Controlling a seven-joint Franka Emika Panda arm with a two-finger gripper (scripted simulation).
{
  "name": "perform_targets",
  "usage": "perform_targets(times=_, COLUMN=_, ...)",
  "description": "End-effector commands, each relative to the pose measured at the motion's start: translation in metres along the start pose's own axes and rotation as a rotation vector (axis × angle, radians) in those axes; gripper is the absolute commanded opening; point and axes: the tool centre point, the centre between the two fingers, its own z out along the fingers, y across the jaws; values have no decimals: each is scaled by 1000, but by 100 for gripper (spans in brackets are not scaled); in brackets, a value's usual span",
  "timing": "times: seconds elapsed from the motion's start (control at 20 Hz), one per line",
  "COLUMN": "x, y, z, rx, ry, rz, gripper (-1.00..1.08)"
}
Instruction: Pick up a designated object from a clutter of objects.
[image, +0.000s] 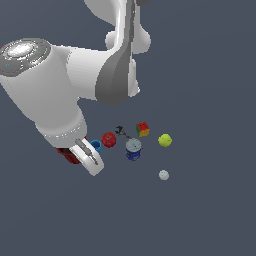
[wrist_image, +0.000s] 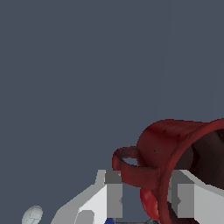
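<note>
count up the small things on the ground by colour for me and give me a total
Red: 2, the mug and the apple
Blue: 2, the cup and the can
Yellow-green: 1, the ball
White: 1, the small ball
Multicoloured: 1, the cube
Black: 1, the clamp-like thing
Total: 8

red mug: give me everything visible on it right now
The dark red mug looks glossy, with a looped side handle and a dark inside. In the wrist view it appears tilted, mouth turned sideways, and its rim wall runs between the gripper fingers, handle wrapping near one. Whether the fingers press it is unclear. In the exterior view only a red sliver shows behind the arm's hand, beside the blue cup.
</note>
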Motion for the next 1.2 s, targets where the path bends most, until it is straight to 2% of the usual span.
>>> perform_targets(times=0.0, x=-7, y=4, z=-30, rx=1, ry=2, rz=1, gripper=-100)
perform_targets(times=0.6, x=-34, y=17, z=-145, rx=-1, ry=3, rz=2, gripper=-100)
perform_targets(times=0.85, x=-39, y=19, z=-169, rx=-1, ry=3, rz=2, gripper=-100)
perform_targets(times=1.15, x=-40, y=19, z=-178, rx=-1, ry=3, rz=1, gripper=-100)
